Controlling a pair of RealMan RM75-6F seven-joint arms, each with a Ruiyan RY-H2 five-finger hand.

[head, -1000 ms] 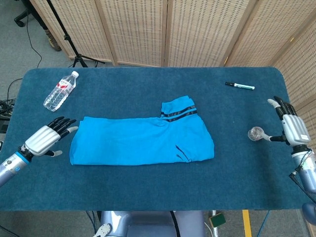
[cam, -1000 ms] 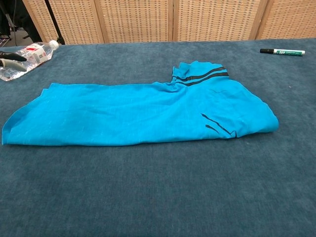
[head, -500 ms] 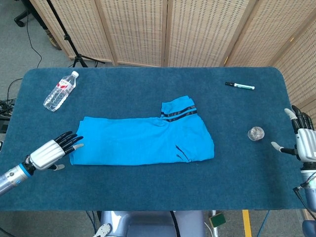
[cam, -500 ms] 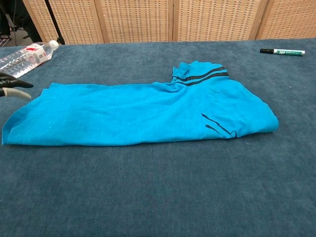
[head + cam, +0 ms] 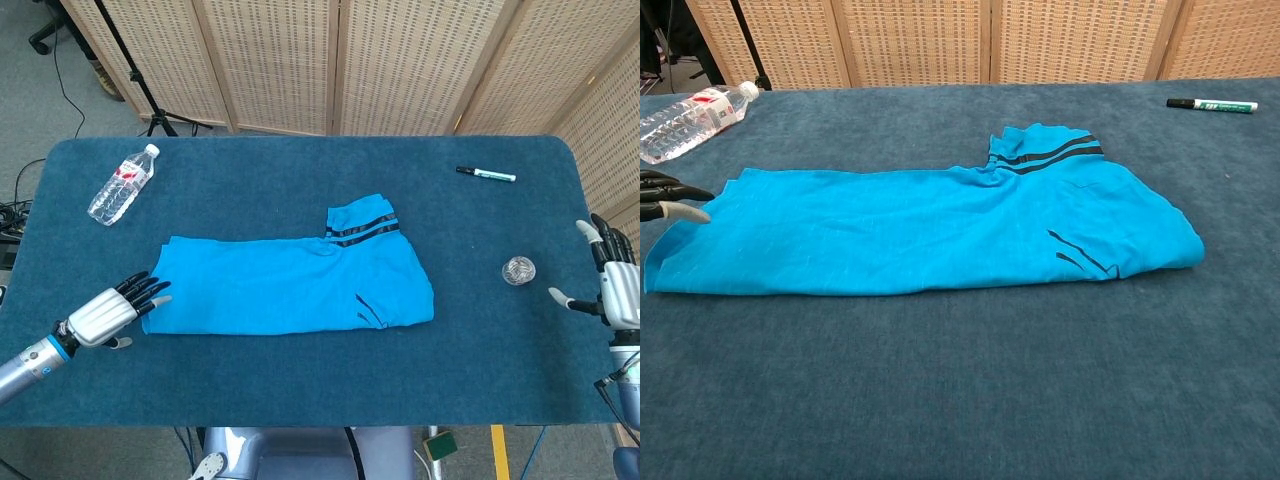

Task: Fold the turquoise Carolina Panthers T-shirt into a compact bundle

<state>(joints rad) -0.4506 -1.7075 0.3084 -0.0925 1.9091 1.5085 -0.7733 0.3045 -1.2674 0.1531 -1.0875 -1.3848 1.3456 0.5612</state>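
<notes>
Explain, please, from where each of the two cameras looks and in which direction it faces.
Head view: sits high above the near table edge, looks steeply down on the whole table; shows the left hand at the T-shirt hem, the right hand at the far right edge, and the robot base below.
Chest view: sits low at the near edge, looks across the table toward the screens; only the left hand's fingers show.
Shared: T-shirt, bottle, marker, left hand.
</notes>
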